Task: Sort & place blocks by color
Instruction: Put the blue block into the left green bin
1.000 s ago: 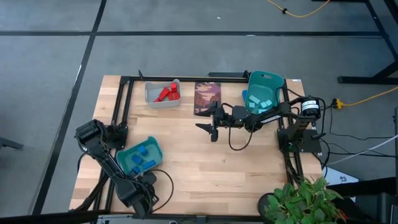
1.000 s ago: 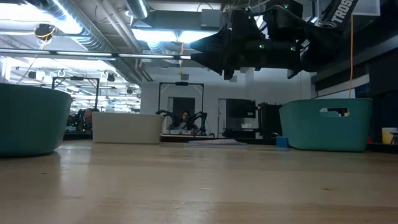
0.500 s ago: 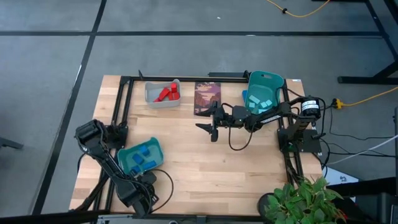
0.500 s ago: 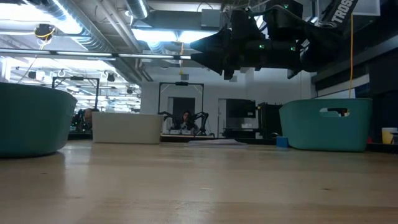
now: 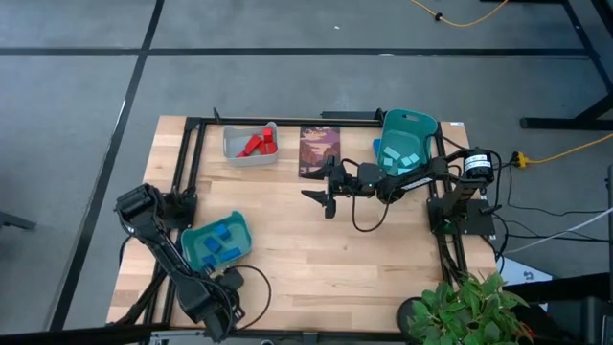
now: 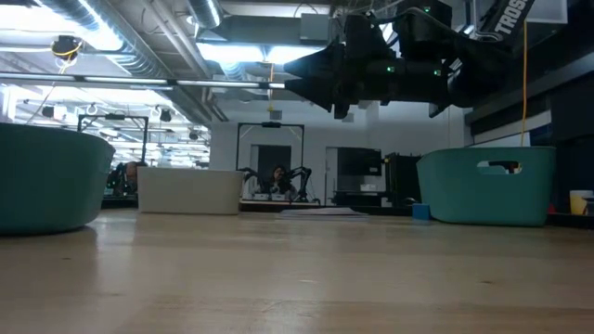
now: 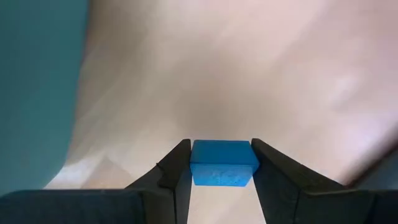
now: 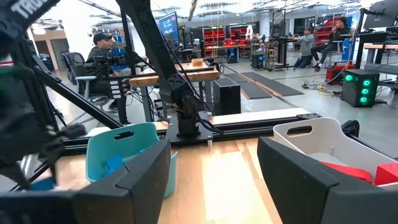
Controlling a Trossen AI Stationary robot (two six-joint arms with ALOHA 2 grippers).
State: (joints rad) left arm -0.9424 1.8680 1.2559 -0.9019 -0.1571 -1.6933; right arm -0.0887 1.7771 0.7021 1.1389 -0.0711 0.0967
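A blue block sits between the fingers of my left gripper, which is shut on it and points down near the table's near left edge. Next to it stands a teal bin holding several blue blocks. At the far left, red blocks lie in a grey bin. At the far right, a second teal bin holds light cyan blocks. My right gripper hangs open and level over the table's middle, with nothing between its fingers. My left gripper pinches the blue block by two opposite side faces between its two fingers. The fingers come from above and point down. The block sits level between them, its top face toward the wrist camera, over the wooden tabletop.
A dark picture card lies at the far edge between the grey bin and the right teal bin. Bare wood spreads across the middle and near right. A potted plant stands off the near right corner. People sit in the room beyond.
My left hand has shifted a little toward the table's near edge beside the near teal bin, and its cable loop has moved with it. My right arm has kept still.
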